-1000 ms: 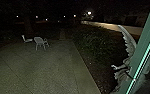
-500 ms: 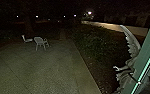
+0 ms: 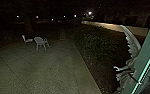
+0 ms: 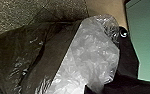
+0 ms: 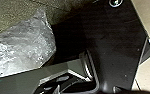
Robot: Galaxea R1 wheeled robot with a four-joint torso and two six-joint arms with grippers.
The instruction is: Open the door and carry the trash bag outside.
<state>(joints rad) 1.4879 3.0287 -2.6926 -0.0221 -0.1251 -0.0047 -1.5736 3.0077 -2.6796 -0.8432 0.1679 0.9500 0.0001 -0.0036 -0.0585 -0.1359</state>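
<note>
In my left wrist view I've got the trash bag [image 4: 13, 57], dark and shiny, with crumpled clear plastic [image 4: 93, 50] lying against it; that clear stuff shows in my right wrist view too. I can't tell whether my left gripper or my right gripper is open, closed or gripping the bag. On the head view, the green door frame [image 3: 147, 52] slants down the right edge, a pale winged statue [image 3: 133, 46] just beside it. Paving [image 3: 46, 71] spreads across the lower left, two pale chairs [image 3: 39, 40] stand upper left, and dark shrubs [image 3: 93, 40] sit right of centre.
</note>
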